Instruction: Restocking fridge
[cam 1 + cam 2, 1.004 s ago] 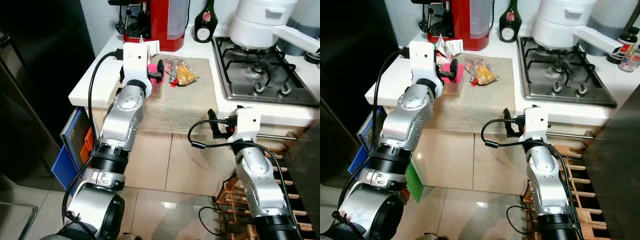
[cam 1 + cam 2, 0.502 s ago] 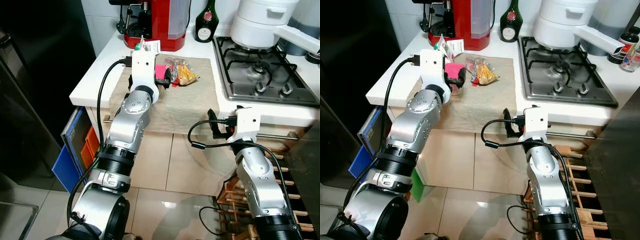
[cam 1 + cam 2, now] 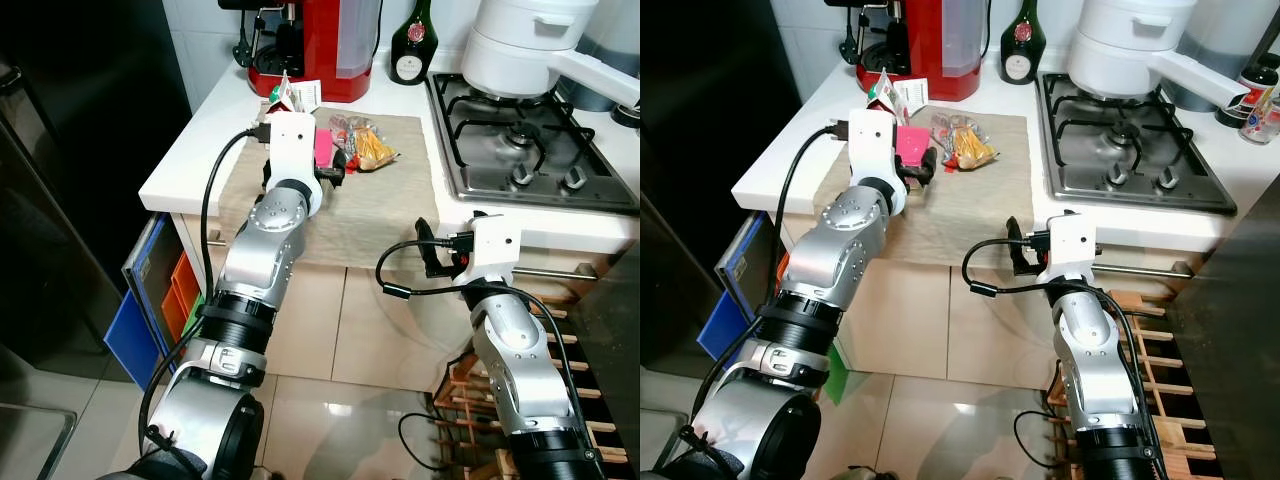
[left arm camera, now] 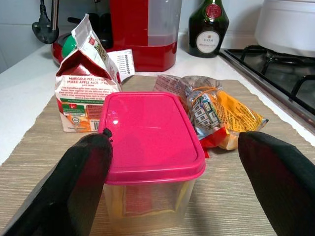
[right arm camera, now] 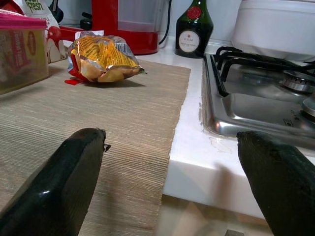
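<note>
- The white surface (image 3: 200,140) runs from the dark fridge front (image 3: 90,150) on my left to the gas hob (image 3: 530,140) on my right, with a woven mat (image 3: 380,200) laid over its middle.
- At the back stand a red coffee machine (image 3: 320,45) and a dark bottle (image 3: 408,45).
- On the mat sit the groceries: a juice carton (image 4: 83,96), a crinkly snack bag (image 4: 221,118) and a clear tub with a pink lid (image 4: 147,147).
- The tub is what I am after; it stands on the mat just in front of the carton, the bag beside it.
- My left pincer (image 4: 192,182) is spread wide, one finger on either side of the tub, not yet pressing.
- I judge the tub rigid and fairly light, its plastic walls smooth and likely slippery; gripping the side walls below the lid rim should hold best.
- My right pincer (image 5: 172,187) hovers spread at the surface's front edge, holding nothing.
</note>
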Robot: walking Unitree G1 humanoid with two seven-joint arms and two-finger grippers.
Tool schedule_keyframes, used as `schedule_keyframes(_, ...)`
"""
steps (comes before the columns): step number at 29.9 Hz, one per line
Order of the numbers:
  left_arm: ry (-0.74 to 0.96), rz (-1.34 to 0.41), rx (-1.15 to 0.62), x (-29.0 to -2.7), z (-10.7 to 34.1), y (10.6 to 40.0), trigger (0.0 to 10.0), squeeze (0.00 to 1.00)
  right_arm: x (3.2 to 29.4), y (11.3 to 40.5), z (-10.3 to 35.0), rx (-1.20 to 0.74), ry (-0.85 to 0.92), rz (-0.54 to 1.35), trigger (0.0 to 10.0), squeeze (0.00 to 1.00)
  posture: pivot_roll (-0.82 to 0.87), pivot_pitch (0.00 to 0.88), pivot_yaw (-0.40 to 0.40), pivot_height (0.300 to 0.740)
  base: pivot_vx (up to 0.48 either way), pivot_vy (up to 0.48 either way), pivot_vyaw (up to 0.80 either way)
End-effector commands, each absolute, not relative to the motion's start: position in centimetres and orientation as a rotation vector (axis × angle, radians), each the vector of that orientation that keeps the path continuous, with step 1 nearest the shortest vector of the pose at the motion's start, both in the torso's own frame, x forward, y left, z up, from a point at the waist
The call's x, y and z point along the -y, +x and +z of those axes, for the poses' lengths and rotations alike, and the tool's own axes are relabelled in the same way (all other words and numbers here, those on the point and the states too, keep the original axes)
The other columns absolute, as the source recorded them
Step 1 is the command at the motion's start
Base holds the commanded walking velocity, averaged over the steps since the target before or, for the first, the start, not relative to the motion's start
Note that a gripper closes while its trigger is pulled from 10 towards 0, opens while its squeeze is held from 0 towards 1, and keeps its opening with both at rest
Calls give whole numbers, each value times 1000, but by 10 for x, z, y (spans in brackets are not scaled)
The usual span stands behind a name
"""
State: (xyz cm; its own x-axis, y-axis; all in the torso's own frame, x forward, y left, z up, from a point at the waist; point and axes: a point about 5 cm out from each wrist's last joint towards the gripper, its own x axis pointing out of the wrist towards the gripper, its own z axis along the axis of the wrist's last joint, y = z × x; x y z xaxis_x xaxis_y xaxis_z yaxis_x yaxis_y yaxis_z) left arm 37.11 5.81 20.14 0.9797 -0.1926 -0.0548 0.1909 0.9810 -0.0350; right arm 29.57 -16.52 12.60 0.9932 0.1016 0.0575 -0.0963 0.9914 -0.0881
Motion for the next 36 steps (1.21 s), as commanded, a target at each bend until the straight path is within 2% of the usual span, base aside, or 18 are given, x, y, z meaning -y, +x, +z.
schedule_keyframes(1, -30, -194, -96, -56, 194, 371, 10000, 0, 168, 295, 125, 56, -94, 94, 10000, 0, -160, 0, 9, 740, 0, 0, 0)
schedule_keyframes(18, -54, -190, -146, -55, 185, 371, 10000, 0, 166, 295, 127, 59, -88, 98, 10000, 0, -164, 0, 8, 740, 0, 0, 0)
schedule_keyframes(21, -61, -191, -162, -55, 180, 372, 10000, 0, 159, 292, 140, 97, -33, 169, 10000, 0, -166, 0, 7, 740, 0, 0, 0)
schedule_keyframes(26, -63, -194, -166, -55, 178, 371, 10000, 0, 161, 294, 150, 122, -35, 175, 10000, 0, -171, 0, 4, 740, 0, 0, 0)
schedule_keyframes(36, -55, -196, -186, -55, 169, 371, 10000, 0, 157, 292, 149, 111, -28, 186, 10000, 0, -164, 0, 4, 740, 0, 0, 0)
